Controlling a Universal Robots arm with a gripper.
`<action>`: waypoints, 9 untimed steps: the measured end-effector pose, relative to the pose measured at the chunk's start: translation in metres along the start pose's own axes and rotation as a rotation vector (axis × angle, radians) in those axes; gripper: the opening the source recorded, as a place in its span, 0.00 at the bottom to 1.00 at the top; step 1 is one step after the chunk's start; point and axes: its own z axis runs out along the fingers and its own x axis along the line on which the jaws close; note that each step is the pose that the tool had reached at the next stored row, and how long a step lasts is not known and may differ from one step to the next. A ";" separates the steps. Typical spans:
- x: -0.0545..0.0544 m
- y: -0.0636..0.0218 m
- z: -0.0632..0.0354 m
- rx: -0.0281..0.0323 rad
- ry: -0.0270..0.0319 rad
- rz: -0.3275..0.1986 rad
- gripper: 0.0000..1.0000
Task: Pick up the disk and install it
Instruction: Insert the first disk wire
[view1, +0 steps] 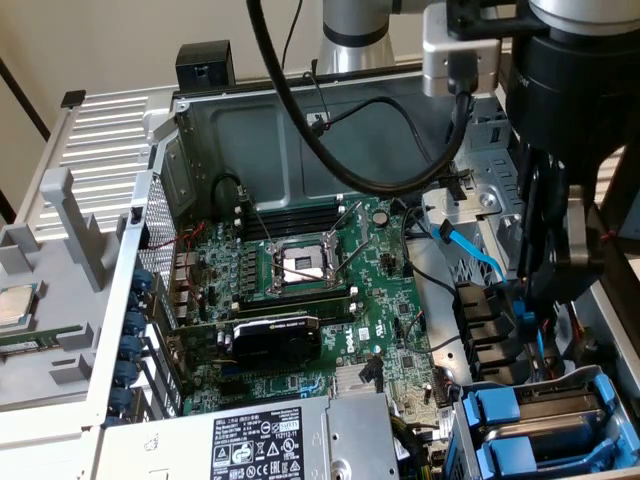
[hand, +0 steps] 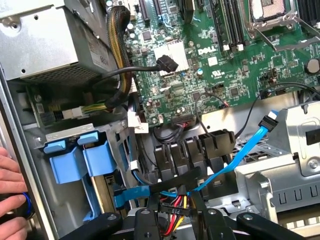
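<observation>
Pincer (hand: 175, 195) black, jointed, beside flat blue cable (hand: 240, 150)

The arm (view1: 560, 70) reaches steeply down at the exterior view's right (wrist near vertical), its tool (view1: 540, 300) hanging low.

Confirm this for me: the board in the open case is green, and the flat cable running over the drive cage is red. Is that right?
Not quite. The cable is blue, not red, and the wrist view shows it clearly. The rest stands: the board is green, and the cable runs over the drive cage.
</observation>
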 end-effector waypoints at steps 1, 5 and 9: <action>0.000 0.0004 -0.0004 0.0010 0.0036 0.001 0.35; 0.001 0.0017 -0.0026 0.0077 0.0242 0.003 0.35; 0.001 0.0023 -0.0064 0.0191 0.0350 0.005 0.35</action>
